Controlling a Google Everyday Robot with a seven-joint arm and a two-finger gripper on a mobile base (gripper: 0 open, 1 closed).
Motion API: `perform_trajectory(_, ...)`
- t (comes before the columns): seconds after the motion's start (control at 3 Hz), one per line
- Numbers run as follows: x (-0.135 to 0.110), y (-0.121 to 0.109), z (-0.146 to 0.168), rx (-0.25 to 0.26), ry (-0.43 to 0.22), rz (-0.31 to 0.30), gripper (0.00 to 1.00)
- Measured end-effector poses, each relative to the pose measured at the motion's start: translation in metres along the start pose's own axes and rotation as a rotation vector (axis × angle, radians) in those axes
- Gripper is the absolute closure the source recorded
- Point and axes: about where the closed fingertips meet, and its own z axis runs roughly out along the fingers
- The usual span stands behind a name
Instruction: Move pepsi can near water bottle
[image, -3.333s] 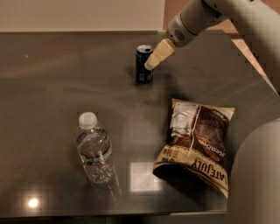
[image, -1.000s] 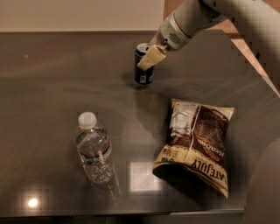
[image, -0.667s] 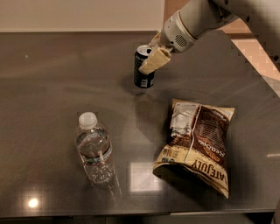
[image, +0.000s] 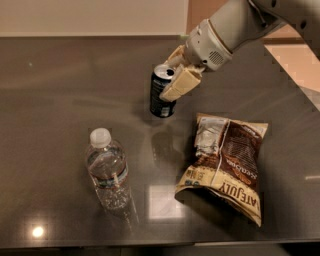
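Since the last frame, the pepsi can (image: 161, 97) and the gripper (image: 174, 79) have shifted together a little toward the near edge of the worktop (image: 60, 90). The water bottle (image: 106, 170) and the snack bag (image: 225, 160) sit where they were.

Gripper: reaches in from the upper right on the white arm (image: 225, 30). I read it as clenched on the can. One cream finger (image: 181, 84) lies across the can's upper right side, and the other sits behind the silver rim. The can's left side and lower body are in plain sight.

Can: roughly upright, leaning slightly, in the middle of the worktop toward the far side. I cannot tell whether its base touches the surface or is just off it. A faint reflection shows below it.

Bottle: stands upright, white cap on, at near left. It is well apart from the can, which lies up and to the right of it.

Bag: brown and cream, lies flat at near right, just below and right of the can, not touching it. Bare dark worktop lies between the can and the bottle.
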Motion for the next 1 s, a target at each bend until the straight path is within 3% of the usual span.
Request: perform_trajectory(1.0,-0.025,0.083,0.019,-0.191,-0.041,-0.218,1.0)
